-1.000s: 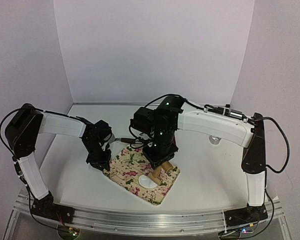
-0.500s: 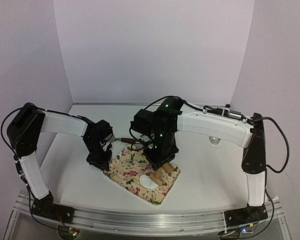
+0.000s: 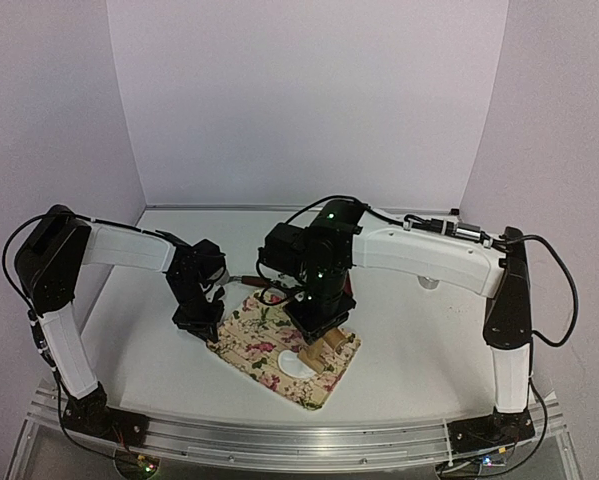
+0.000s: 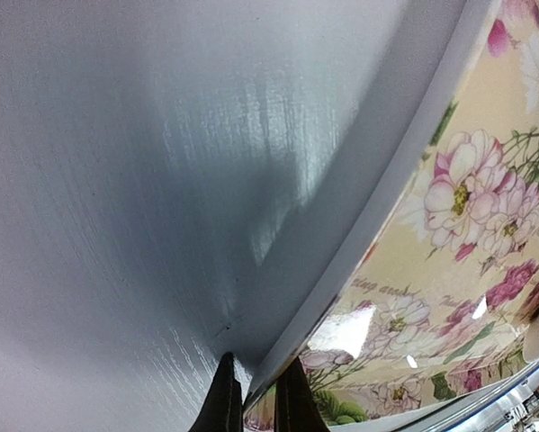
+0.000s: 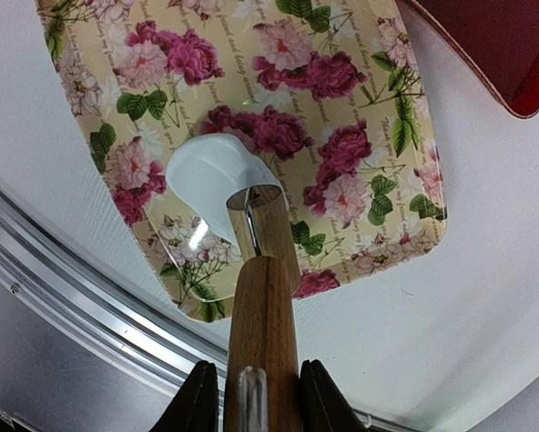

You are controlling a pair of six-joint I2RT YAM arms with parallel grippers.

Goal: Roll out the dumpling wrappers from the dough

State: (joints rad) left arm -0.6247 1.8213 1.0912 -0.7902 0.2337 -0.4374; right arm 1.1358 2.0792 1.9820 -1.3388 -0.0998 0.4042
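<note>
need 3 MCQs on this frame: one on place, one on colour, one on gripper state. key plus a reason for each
1. Where does the white dough piece lie?
A. in a bowl
B. on the floral board
C. on a plate

2. What colour is the tray at the corner of the right wrist view?
A. blue
B. green
C. red

3. How is the left gripper?
A. shut on the floral board's edge
B. wide open in the air
C. holding a spoon

Key:
1 B: the dough sits on the flower print, and the end of the rolling pin held by the right gripper is over it.
2 C: a dark red tray shows past the board's corner.
3 A: in the left wrist view its fingers pinch the board's white rim.
</note>
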